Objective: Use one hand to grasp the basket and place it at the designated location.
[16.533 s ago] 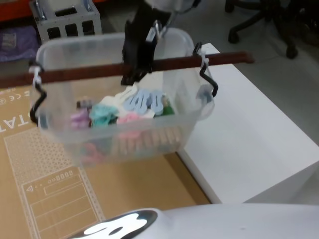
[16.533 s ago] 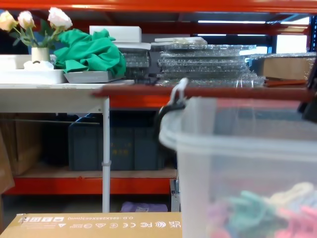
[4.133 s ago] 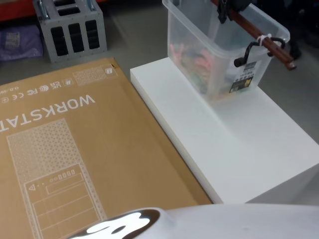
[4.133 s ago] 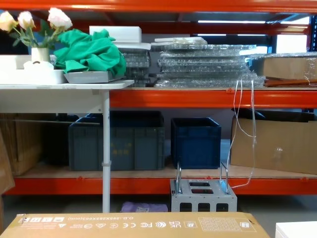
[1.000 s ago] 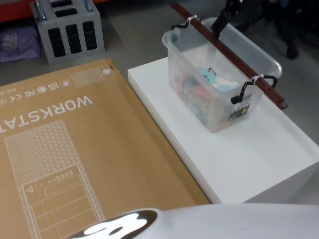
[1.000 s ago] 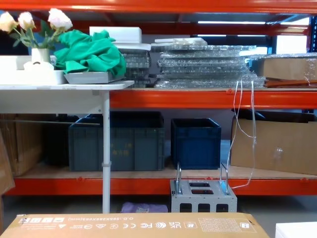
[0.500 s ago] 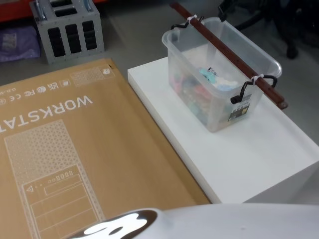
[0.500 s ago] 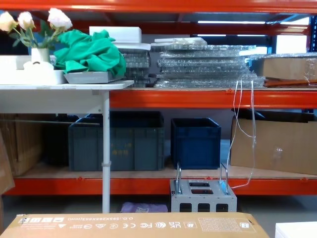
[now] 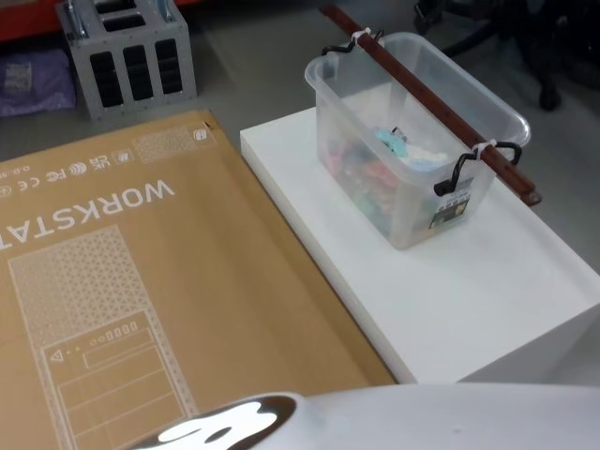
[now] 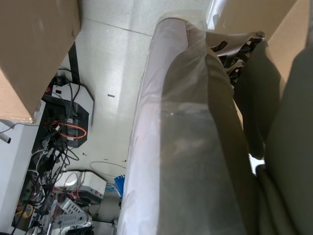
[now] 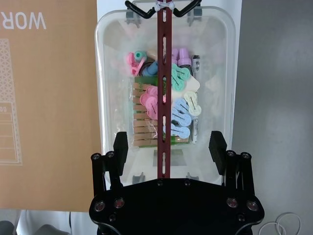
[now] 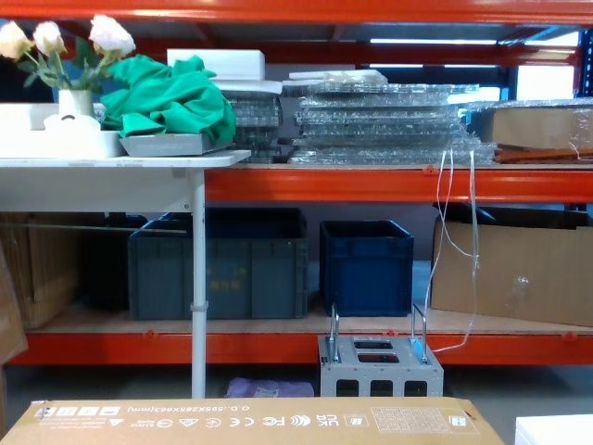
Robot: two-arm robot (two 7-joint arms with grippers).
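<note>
The basket (image 9: 375, 183), a translucent white tub holding coloured clothes pegs (image 11: 181, 105), stands on the white platform (image 9: 469, 309). Its dark reddish-brown handle (image 9: 424, 96) lies along the top of the rim. In the right wrist view I look straight down on the basket (image 11: 101, 98), with the handle (image 11: 165, 98) running toward the camera. My right gripper (image 11: 168, 147) hangs above the tub's near end, open, its black fingers (image 11: 121, 149) well apart on either side of the handle and not touching it. The left wrist view shows a plastic-wrapped arm over the floor.
A large flat cardboard box (image 9: 141, 281) lies left of the platform. A grey metal block (image 9: 131, 56) stands on the floor behind it. Across the room are orange shelves with dark blue crates (image 12: 366, 264). An office chair base (image 9: 487, 28) stands beyond the basket.
The basket was carried from over the cardboard box to the white platform and set down. In the last second my right gripper lifted off the handle and left the head view.
</note>
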